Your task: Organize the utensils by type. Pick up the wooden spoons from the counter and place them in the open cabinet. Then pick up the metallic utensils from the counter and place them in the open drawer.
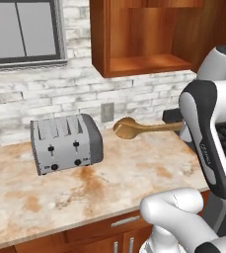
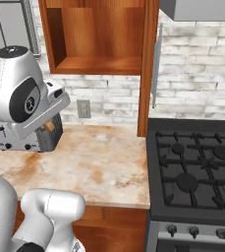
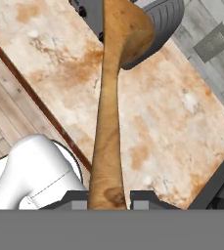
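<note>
A wooden spoon (image 1: 145, 128) is held off the table (image 1: 134, 173), level with the top of the toaster (image 1: 65, 142). In the left base view its long axis runs nearly horizontal, left to right: the round bowl points left, toward the toaster and the brick wall, and the straight handle runs right until it passes behind the arm's white forearm. The spoon touches nothing below it; the marbled table lies beneath and the wall outlet (image 1: 107, 112) sits just behind the bowl.

In the hand view the wooden spoon (image 3: 111, 107) runs up the middle of the picture, handle end at the bottom between the two dark fingertips, bowl at the top over the toaster's grey body. The jaws are clamped on the handle end, one tip on each side of it, so the gripper (image 3: 108, 199) carries the spoon lengthwise, pointing away from the hand.

The open cabinet (image 1: 149, 39) hangs above and slightly right of the spoon, its plain wood shelf bare. In the right base view the same cabinet (image 2: 99, 37) sits above the table's far edge, left of the black stove (image 2: 197, 172), and the arm's wrist and hand hide the upper part of the toaster.
</note>
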